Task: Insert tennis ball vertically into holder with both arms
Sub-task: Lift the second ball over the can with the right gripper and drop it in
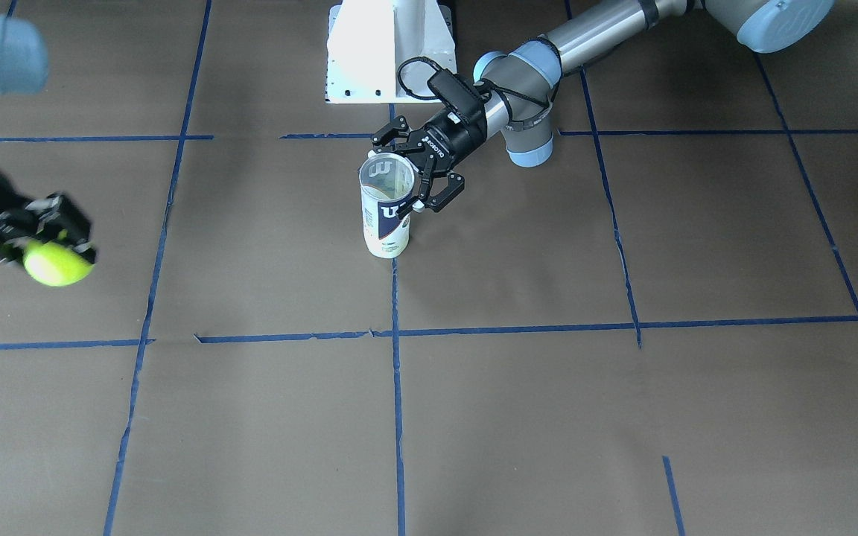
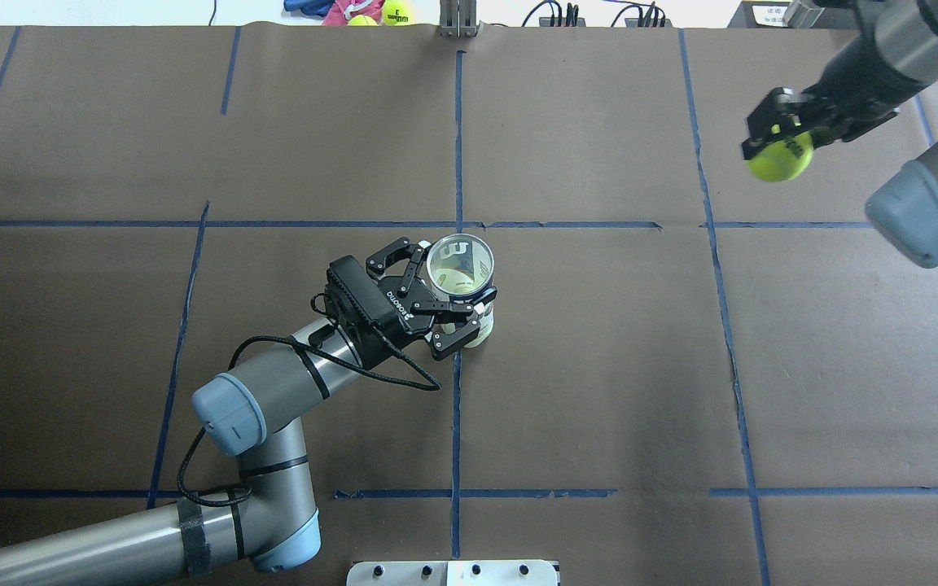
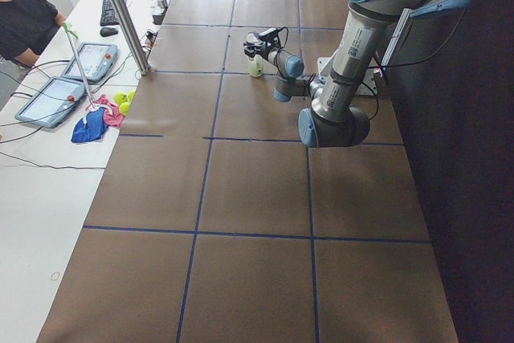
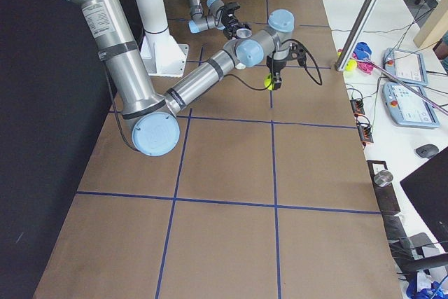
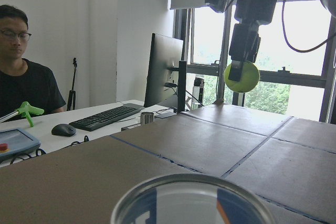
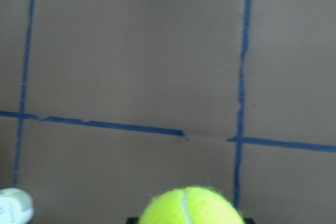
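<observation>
Overhead exterior shows me the can [image 2: 459, 268] upright near the middle of the table [image 2: 599, 366]. Its open rim faces up and it stands on a blue tape line, between crossings. My left gripper [image 2: 451, 281] reaches it from the left, lying roughly level. Its jaws are spread about a can's width, with one finger on the far side of the upper wall and one on the near side. Both appear to press on the plastic, so I read it as gripping the can just under the rim.

My right gripper [image 2: 778, 138] is well apart, toward the far right of the table and raised above the paper. Its jaws are closed down onto the ball [image 2: 780, 159], which hangs out below the fingertips. In the left wrist view the ball sits higher than the can's rim and off to the right of it.

A wide stretch of brown paper lies between the ball and the can. The right arm's grey elbow cap [image 2: 917, 212] juts in along the right edge, nearer than the ball. The white base [image 2: 453, 574] sits at the near edge, in line with the can but apart from it. The ball is nearer the far edge than the can.
</observation>
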Robot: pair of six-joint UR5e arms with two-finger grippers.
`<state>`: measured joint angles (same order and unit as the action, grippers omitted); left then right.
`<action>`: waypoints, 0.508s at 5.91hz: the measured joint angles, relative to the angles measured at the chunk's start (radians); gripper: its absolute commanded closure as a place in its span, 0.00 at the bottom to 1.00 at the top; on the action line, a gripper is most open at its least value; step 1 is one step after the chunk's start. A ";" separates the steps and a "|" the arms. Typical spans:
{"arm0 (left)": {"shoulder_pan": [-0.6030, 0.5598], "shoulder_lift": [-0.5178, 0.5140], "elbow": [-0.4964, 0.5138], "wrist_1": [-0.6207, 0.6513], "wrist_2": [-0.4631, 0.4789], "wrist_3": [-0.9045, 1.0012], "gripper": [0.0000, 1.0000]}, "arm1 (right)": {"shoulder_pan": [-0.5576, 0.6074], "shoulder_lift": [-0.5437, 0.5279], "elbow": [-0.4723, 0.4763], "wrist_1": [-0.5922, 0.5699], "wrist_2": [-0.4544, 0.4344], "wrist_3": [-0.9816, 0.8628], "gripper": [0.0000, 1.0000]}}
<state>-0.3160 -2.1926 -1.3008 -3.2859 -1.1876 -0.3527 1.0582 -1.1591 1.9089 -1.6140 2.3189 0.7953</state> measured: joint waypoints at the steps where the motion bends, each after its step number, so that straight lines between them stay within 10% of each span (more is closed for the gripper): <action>1: 0.001 -0.001 0.000 0.000 0.000 0.000 0.10 | -0.097 0.087 0.046 -0.007 -0.015 0.235 0.98; 3: 0.001 -0.001 0.001 0.001 0.000 0.000 0.10 | -0.309 0.252 0.056 -0.003 -0.184 0.547 0.97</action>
<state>-0.3146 -2.1936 -1.2997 -3.2847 -1.1880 -0.3528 0.7488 -0.9075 1.9649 -1.6166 2.1349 1.3423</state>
